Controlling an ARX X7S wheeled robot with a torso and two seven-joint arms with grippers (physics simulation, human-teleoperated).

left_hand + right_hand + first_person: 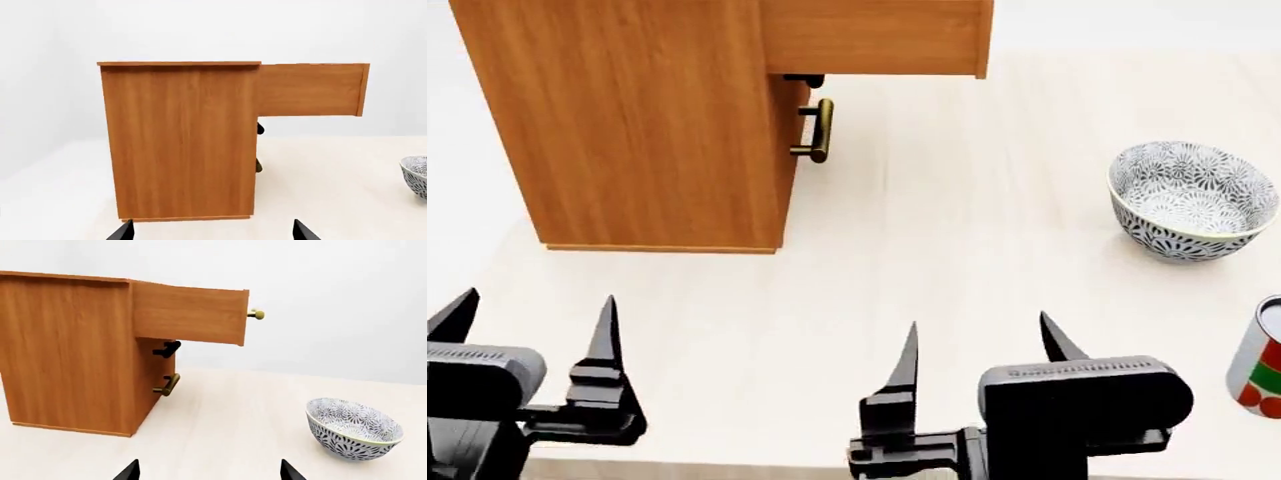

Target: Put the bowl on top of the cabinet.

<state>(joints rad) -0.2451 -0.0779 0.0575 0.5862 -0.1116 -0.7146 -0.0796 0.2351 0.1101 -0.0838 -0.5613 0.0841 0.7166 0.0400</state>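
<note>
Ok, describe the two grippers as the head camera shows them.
Both the left gripper and the right gripper are matte black. Each has two slim fingers tapering to sharp points, on blocky stepped mounts. A rounded dark-grey box sits behind each pair of fingers. No cables or markings show.

I am in a bare simulated test scene: a plain pale surface (961, 250), blank white backdrop, with only a wooden cabinet (641, 120), a patterned bowl (1192, 200) and a can (1261, 360) like home props.
</note>
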